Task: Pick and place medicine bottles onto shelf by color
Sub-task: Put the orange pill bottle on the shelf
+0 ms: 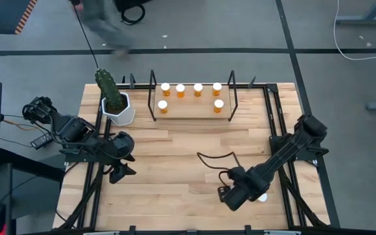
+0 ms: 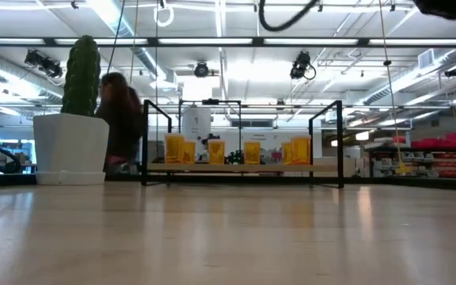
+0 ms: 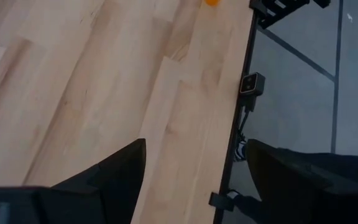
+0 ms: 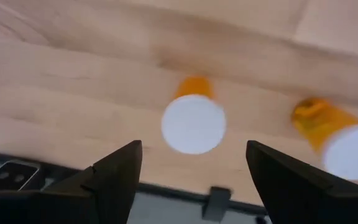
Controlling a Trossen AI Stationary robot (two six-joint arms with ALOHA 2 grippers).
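Six medicine bottles (image 1: 180,91) on shelf (image 1: 191,114)

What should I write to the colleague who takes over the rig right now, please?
Left tool: open, waiting over the table, left side.
Right tool: open, near the front right corner, aimed at a bottle, not gripping.
Done: six medicine bottles stand on the shelf, four behind, two in front.
Left: two on the table, this one and a second bottle beside it.
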